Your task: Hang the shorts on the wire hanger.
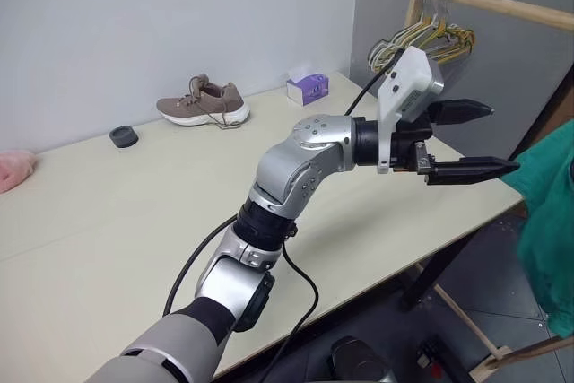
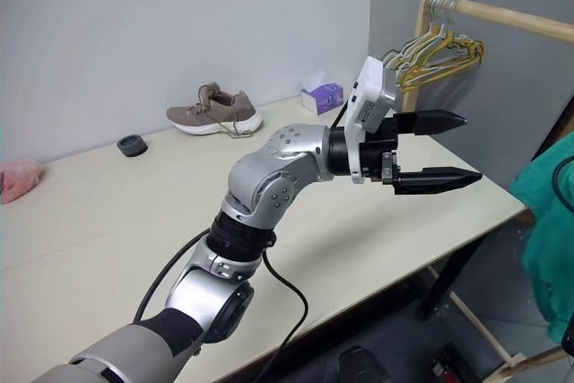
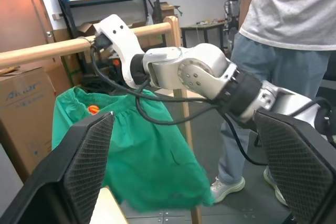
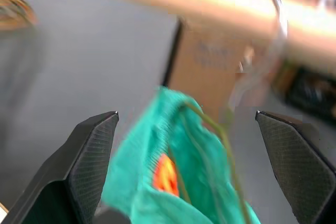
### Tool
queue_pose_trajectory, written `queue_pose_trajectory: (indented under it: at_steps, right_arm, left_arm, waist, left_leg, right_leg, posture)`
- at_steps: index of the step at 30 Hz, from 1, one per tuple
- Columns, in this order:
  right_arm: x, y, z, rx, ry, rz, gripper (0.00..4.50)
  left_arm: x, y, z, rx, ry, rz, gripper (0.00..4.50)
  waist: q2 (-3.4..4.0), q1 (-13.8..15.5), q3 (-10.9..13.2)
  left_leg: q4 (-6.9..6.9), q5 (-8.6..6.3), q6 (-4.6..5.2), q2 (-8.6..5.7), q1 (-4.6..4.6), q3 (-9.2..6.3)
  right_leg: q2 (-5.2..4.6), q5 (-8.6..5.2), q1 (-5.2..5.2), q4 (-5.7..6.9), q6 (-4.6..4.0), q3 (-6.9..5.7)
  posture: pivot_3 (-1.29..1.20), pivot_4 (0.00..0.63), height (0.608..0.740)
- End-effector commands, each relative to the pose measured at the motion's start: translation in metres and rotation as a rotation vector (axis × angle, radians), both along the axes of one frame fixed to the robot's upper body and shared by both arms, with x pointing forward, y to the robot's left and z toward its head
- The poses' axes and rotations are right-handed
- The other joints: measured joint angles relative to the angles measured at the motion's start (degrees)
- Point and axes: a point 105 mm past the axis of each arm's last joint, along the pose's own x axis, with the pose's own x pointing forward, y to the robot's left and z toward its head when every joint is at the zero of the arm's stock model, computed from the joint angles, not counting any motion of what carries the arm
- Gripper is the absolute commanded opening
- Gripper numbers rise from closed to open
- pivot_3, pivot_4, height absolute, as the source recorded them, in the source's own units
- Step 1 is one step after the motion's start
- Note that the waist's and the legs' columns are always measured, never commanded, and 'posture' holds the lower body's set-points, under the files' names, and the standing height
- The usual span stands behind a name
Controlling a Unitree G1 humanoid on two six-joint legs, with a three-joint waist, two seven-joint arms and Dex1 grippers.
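The teal-green shorts [image 4: 184, 182] hang past the table's right end, also seen as shorts [image 1: 552, 221] and shorts [image 3: 142, 150] below the wooden rail. A thin olive wire hanger [image 4: 220, 135] runs through their gathered waist, near the orange tag [image 4: 165, 174]. My right gripper [image 4: 186, 114] is open, its fingers [image 4: 89, 156] wide apart, with the shorts beyond them. My left gripper [image 1: 505, 138] is open and empty, held level above the table's right edge and pointing at the shorts. My right arm [image 3: 199, 74] reaches up by the rail.
A wooden rail [image 1: 511, 6] carries a bunch of yellow and silver hangers [image 1: 430, 38]. On the table [image 1: 108, 221] lie a brown shoe [image 1: 204, 103], a tissue box [image 1: 308, 89], a black disc [image 1: 124, 137] and a pink cloth [image 1: 13, 170]. A person [image 3: 283, 51] stands behind the rail.
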Motion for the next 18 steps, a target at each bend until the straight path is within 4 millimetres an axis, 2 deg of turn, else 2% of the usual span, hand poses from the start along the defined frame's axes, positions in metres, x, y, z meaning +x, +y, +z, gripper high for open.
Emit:
queue_pose_trajectory:
  at_steps: [1, 3, 5, 7, 10, 11, 12, 14, 15, 17, 18]
  right_arm:
    - [0.009, 0.054, 0.028, -0.167, -0.114, 0.227, 4.46]
    - [0.017, 0.094, 0.02, -0.206, -0.119, 0.409, 4.46]
    - [0.022, 0.13, 0.003, -0.193, -0.095, 0.572, 4.46]
    - [0.025, 0.162, -0.016, -0.169, -0.063, 0.7, 4.46]
    - [0.032, 0.213, -0.051, -0.128, -0.025, 0.87, 4.46]
    - [0.035, 0.227, -0.063, -0.102, -0.012, 0.901, 4.46]
    - [0.037, 0.234, -0.069, -0.085, -0.004, 0.916, 4.46]
    - [0.042, 0.257, -0.089, -0.042, 0.01, 0.961, 4.46]
    - [0.044, 0.264, -0.095, -0.028, 0.012, 0.973, 4.46]
    - [0.047, 0.284, -0.115, 0.027, 0.035, 1.022, 4.46]
    - [0.048, 0.29, -0.121, 0.043, 0.039, 1.036, 4.46]
  left_arm:
    - [0.02, 0.016, 0.004, -0.029, -0.055, 0.148, 4.5]
    - [0.041, 0.031, 0.001, -0.034, -0.06, 0.292, 4.5]
    - [0.064, 0.054, -0.01, -0.003, -0.111, 0.48, 4.5]
    - [0.083, 0.082, -0.02, -0.003, -0.09, 0.657, 4.5]
    - [0.115, 0.163, -0.049, 0.009, -0.044, 1.095, 4.5]
    - [0.118, 0.192, -0.062, 0.031, -0.039, 1.227, 4.5]
    - [0.117, 0.208, -0.069, 0.046, -0.038, 1.3, 4.5]
    - [0.111, 0.261, -0.1, 0.097, 0.066, 1.539, 4.5]
    - [0.106, 0.276, -0.109, 0.11, 0.102, 1.61, 4.5]
    - [0.087, 0.318, -0.132, 0.2, 0.109, 1.82, 4.5]
    - [0.08, 0.329, -0.137, 0.227, 0.105, 1.875, 4.5]
  waist:
    - [0.04, -0.14, -0.03]
    - [0.05, -0.18, -0.07]
    - [0.05, -0.11, -0.11]
    - [0.09, 0.17, -0.16]
    - [0.28, 0.62, -0.35]
    - [0.18, 0.69, -0.41]
    - [0.1, 0.93, -0.43]
    - [0.0, 2.11, -0.46]
    - [-0.13, 2.99, -0.52]
    - [-0.43, 5.2, -0.65]
    - [-0.52, 5.93, -0.71]
  left_leg:
    - [0.0, 0.0, 0.0, 0.01, 0.01, 0.0]
    - [-0.01, 0.0, 0.0, 0.04, 0.03, -0.02]
    - [-0.01, 0.0, 0.0, 0.08, 0.04, -0.06]
    - [0.0, 0.0, 0.0, 0.09, 0.04, -0.15]
    - [0.07, 0.01, -0.01, 0.11, 0.07, -0.26]
    - [0.07, 0.01, -0.01, 0.16, 0.1, -0.28]
    - [0.05, 0.01, -0.01, 0.19, 0.08, -0.37]
    - [0.06, 0.02, -0.03, 0.17, -0.02, -0.52]
    - [0.09, 0.02, -0.03, 0.14, -0.13, -0.59]
    - [0.1, 0.03, -0.05, 0.07, -0.27, -0.65]
    - [0.08, 0.03, -0.07, 0.06, -0.35, -0.66]
  right_leg:
    - [0.0, 0.0, 0.0, 0.01, 0.01, 0.01]
    - [0.02, 0.01, 0.0, 0.01, 0.02, 0.0]
    - [0.05, 0.02, 0.0, 0.02, 0.03, -0.01]
    - [0.06, 0.03, 0.0, 0.05, 0.04, -0.05]
    - [0.03, 0.07, -0.11, 0.14, 0.02, -0.07]
    - [-0.04, 0.09, -0.15, 0.18, -0.03, -0.05]
    - [-0.14, 0.13, -0.21, 0.23, -0.09, -0.06]
    - [-0.17, 0.2, -0.37, 0.34, -0.21, -0.08]
    - [-0.22, 0.31, -0.48, 0.44, -0.39, -0.11]
    - [-0.32, 0.35, -0.73, 0.66, -0.45, -0.15]
    - [-0.32, 0.35, -0.89, 0.73, -0.46, -0.15]
  posture:
    - [-0.39, 0.003, 0.74]
    - [-0.38, 0.0, 0.74]
    - [-0.35, 0.0, 0.74]
    - [-0.34, 0.0, 0.74]
    - [-0.31, 0.0, 0.74]
    - [-0.29, 0.0, 0.74]
    - [-0.28, 0.0, 0.74]
    - [-0.25, 0.0, 0.74]
    - [-0.24, 0.0, 0.74]
    - [-0.2, 0.0, 0.74]
    - [-0.18, 0.0, 0.74]
